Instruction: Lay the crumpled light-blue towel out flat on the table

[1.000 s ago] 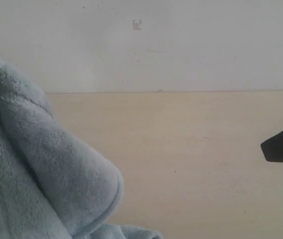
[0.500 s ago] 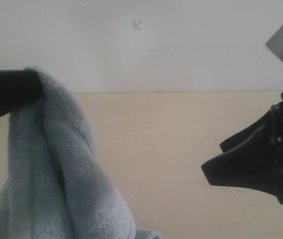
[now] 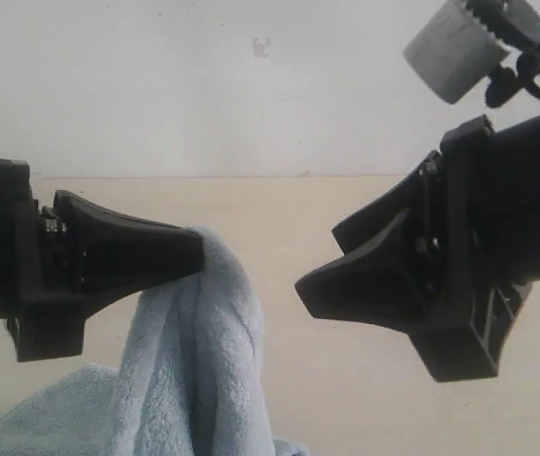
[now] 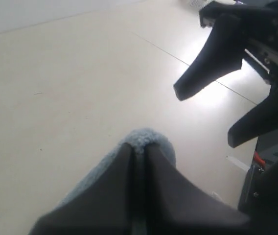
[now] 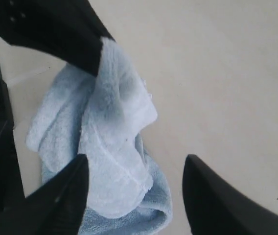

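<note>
My left gripper (image 3: pixel 194 255) is shut on a fold of the light-blue towel (image 3: pixel 203 361), holding it above the beige table (image 3: pixel 279 204). The cloth hangs from the jaws in twisted folds, and its lower part lies bunched on the tabletop. In the left wrist view a tuft of towel (image 4: pixel 151 138) pokes out past the closed left gripper (image 4: pixel 139 145). My right gripper (image 3: pixel 319 261) stands open just right of the pinched fold and touches nothing. In the right wrist view the open right gripper (image 5: pixel 136 164) frames the hanging towel (image 5: pixel 114 122), with the left gripper (image 5: pixel 99 58) clamped on its top.
A plain white wall (image 3: pixel 251 104) rises behind the table's far edge. Bare tabletop (image 5: pixel 227 73) stretches beyond the towel. The two arms face each other closely at mid-table, and the right gripper (image 4: pixel 205 117) shows across from the left one.
The left gripper came in from the left, carrying the pinched towel fold toward the middle. The right gripper moved in from the right, staying open, and now sits close to the fold.
</note>
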Robot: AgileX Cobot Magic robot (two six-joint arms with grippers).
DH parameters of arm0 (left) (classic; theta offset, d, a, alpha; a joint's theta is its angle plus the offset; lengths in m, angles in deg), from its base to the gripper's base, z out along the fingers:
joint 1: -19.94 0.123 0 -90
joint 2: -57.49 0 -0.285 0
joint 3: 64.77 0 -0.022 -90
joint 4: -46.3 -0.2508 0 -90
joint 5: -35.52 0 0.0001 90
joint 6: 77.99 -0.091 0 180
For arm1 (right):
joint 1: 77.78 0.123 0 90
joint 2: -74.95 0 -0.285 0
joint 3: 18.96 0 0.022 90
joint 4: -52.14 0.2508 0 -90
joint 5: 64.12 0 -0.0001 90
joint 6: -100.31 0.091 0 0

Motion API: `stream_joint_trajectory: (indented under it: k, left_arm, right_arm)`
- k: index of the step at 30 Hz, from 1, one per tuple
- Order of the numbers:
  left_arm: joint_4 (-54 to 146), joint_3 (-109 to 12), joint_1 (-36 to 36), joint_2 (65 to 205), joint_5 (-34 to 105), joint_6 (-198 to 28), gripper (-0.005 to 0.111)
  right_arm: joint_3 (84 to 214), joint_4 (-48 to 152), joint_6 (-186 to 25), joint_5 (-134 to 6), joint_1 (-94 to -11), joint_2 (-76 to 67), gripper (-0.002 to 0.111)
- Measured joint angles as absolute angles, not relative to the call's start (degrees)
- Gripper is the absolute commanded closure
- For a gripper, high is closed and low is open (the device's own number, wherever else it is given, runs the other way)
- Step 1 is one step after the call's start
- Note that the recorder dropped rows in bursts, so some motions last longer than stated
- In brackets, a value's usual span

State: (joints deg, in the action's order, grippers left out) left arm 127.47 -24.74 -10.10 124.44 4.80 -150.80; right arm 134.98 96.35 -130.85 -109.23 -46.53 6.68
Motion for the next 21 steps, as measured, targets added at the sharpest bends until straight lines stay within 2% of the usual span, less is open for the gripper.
stream_joint_trajectory:
  k: [14, 21]
  left_arm:
    - [127.7, -24.9, -10.1, 126.7, 5.4, -154.9, 0.103]
    - [129.2, -28.6, -10.1, 131.9, 4.6, -155.8, 0.103]
  right_arm:
    - [135.6, 100.6, -138.6, -110.5, -46.3, 1.7, 0.054]
    - [135.6, 101.1, -143.9, -105.2, -41.6, -0.8, 0.054]
